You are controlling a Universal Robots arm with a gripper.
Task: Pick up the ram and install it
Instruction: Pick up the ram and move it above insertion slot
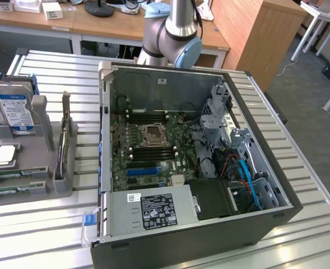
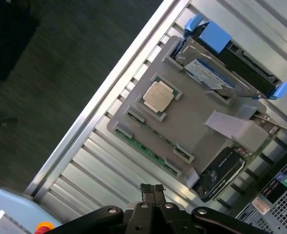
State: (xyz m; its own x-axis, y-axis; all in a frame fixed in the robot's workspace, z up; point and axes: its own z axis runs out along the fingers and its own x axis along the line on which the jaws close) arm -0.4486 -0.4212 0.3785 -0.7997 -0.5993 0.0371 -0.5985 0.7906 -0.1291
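The end effector (image 2: 153,189) is closed, its two fingertips pressed together with nothing between them. It hangs above the slatted metal counter (image 2: 97,168), apart from everything on it.

Nearest beyond the fingertips is the edge of a gray tray (image 2: 201,109) that rests on the counter. The ram (image 2: 148,150) lies along that near edge, a thin green stick held upright between small gray clips, untouched. In the exterior view the ram (image 1: 10,177) sits in the tray (image 1: 38,148), with a second green stick (image 1: 8,190) just beside it in the next row.

Past the ram, toward the middle of the tray, a square silver processor (image 2: 158,95) sits in its own recess. To one side of the fingertips, a black graphics card (image 2: 220,169) stands on edge in a slot at the tray's corner.

Farther still, a hard drive (image 2: 209,73) with a blue-and-white label leans upright in a bracket at the tray's far end.

The open computer case (image 1: 209,241) lies on its side on the counter beside the tray, its motherboard (image 1: 153,145) exposed. Behind it rises the arm (image 1: 173,33).
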